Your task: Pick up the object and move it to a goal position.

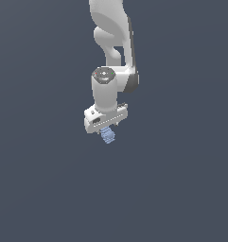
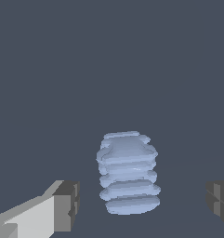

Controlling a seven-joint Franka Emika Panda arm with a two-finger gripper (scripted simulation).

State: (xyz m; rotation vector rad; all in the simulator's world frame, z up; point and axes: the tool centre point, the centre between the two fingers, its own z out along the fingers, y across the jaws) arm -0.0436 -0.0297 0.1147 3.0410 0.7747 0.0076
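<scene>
- So the arm [image 1: 116, 52] is pointing pretty much straight down, with the white gripper [image 1: 106, 128] right over the object [image 1: 108, 135]. Makes sense for a top-down grab, since the thing is tiny compared to the hand.
- The object is that pale blue, lumpy, ridged little block. In the exterior view it peeks out just under the gripper body, sitting on the plain dark counter [image 1: 181, 189].
- Wrist view is the useful one: the object [image 2: 128, 173] sits between the two fingers, one dark pad [image 2: 67, 206] on one side and the other pad [image 2: 219, 200] off at the far edge of the picture.
- The fingers are spread wide and released, with clear gaps on both sides of the block. Nothing is touching it, so nothing is gripped yet.
- It looks a bit closer to one pad than the other, so not perfectly centred, but still well inside the span. My guess is closing would nudge it to the middle rather than miss it.
- The ridges look like they run crosswise between the pads, so the fingers would press on the bumpy ends. Could be a slightly slippery hold, hard to say.
- I reckon this is the lining-up stage before the squeeze. Lift and carry are still to do.
- No goal marker visible in either view, so can't tell where it's headed.
</scene>
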